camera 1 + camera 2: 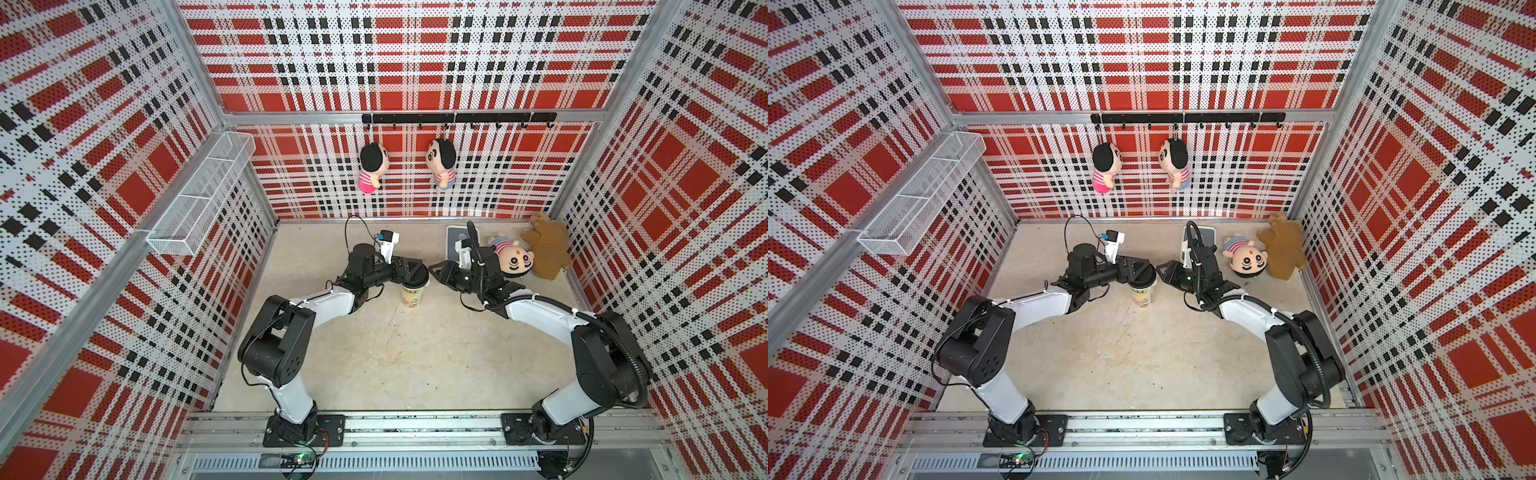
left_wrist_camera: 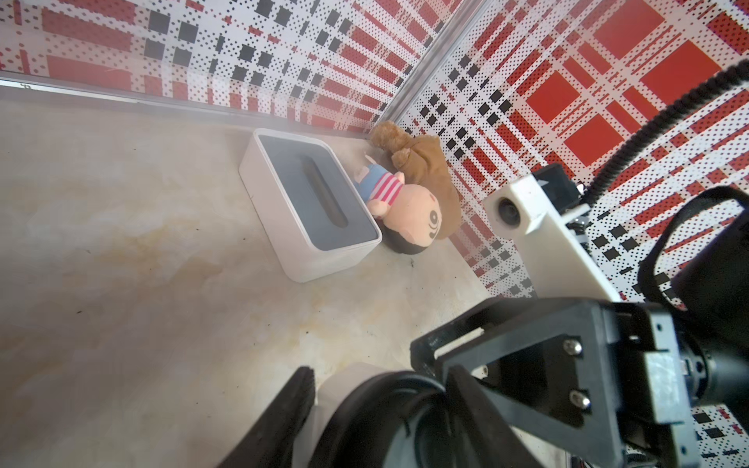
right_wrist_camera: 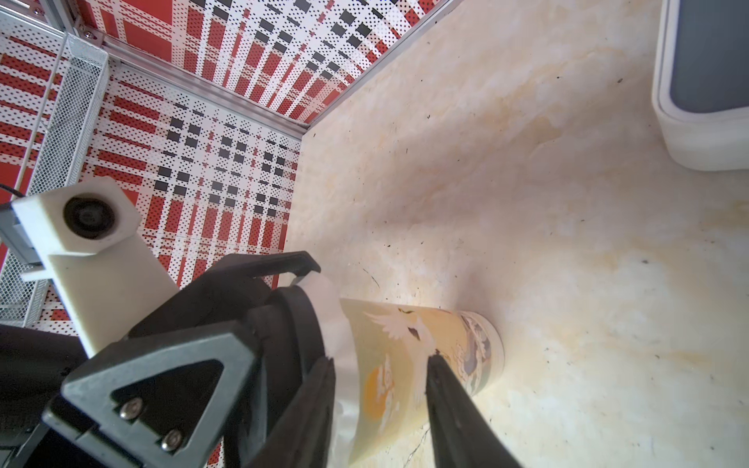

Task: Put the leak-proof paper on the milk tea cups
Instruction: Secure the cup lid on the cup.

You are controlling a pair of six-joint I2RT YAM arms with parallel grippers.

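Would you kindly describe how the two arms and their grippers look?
Both arms have white link shells, black joints and black angular grippers, each with a white camera block. The right arm carries a black corrugated hose; the left arm only thin black wires.

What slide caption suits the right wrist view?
Left gripper presses black lid over white paper on printed cup.

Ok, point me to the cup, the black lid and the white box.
cup [image 3: 405,364], right wrist view, on its printed outer wall.
black lid [image 1: 417,275], a top view, on its flat top.
white box [image 2: 259,174], left wrist view, on its white side wall.
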